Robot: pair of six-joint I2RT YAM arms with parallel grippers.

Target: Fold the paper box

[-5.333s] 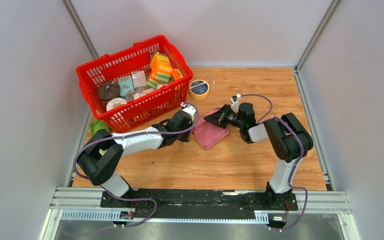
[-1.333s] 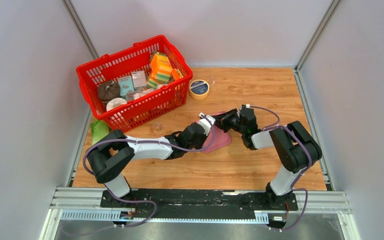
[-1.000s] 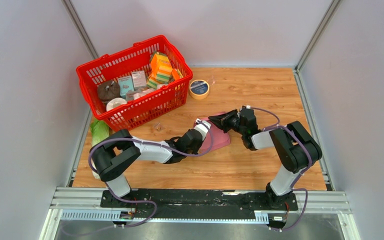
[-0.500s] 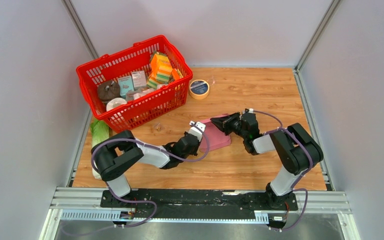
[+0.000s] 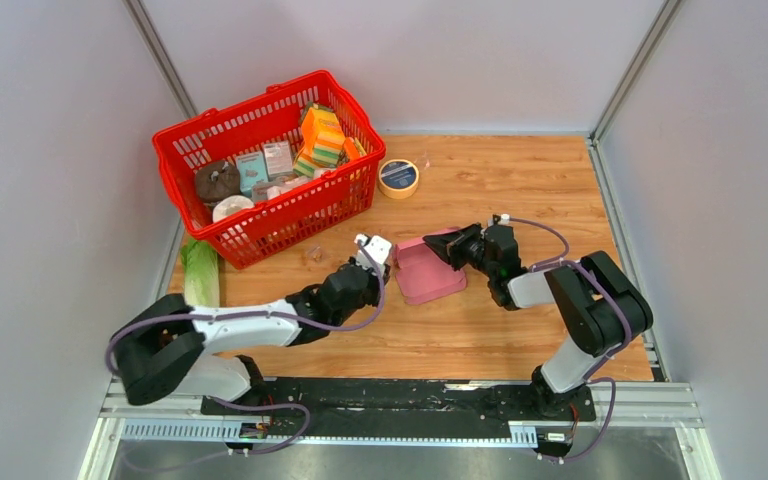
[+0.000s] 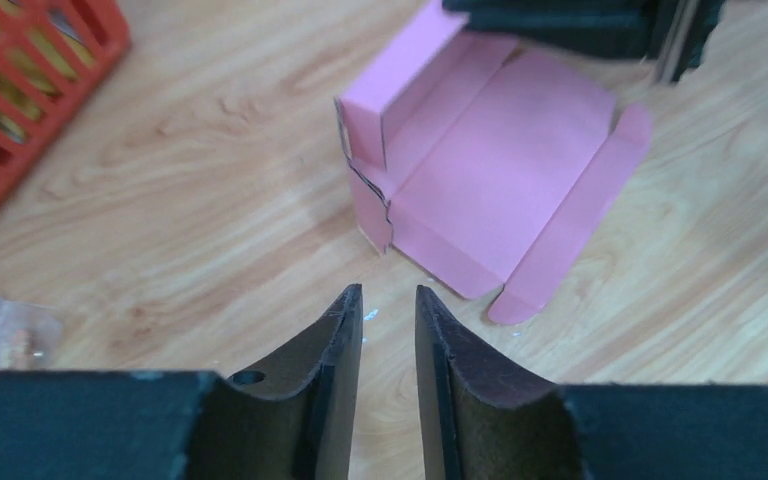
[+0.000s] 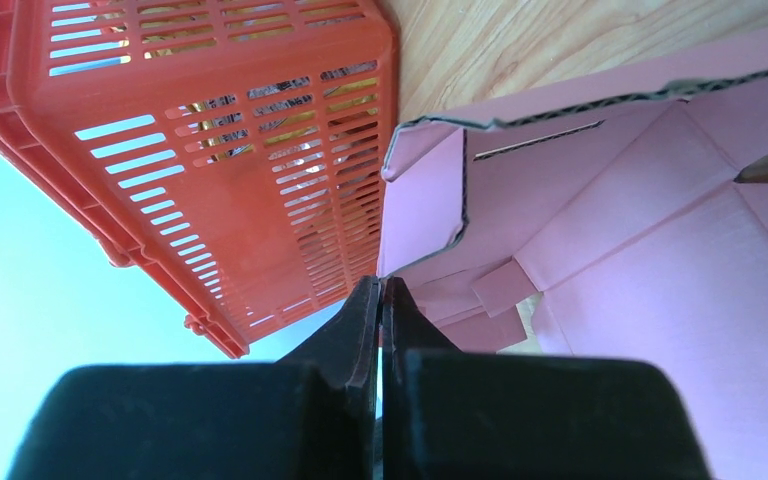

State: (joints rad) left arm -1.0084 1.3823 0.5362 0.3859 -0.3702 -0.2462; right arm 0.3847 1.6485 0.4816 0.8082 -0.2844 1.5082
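The paper box is pink card lying open on the wooden table, with its back wall folded upright and its flaps out. It also shows in the left wrist view and the right wrist view. My left gripper is just left of the box, apart from it. Its jaws are narrowly parted and empty in its own view. My right gripper is at the box's far edge. In its own view it is shut, with a notched pink flap running down into the fingertips.
A red basket with striped packs and small cartons stands at the back left; it also shows in the left wrist view and the right wrist view. A tape roll lies behind the box. A small clear packet and a green vegetable lie to the left.
My left arm has drawn back to the left, off the box, and its gripper is now clear of the card. The box has shifted slightly. The right gripper stays at the far edge.
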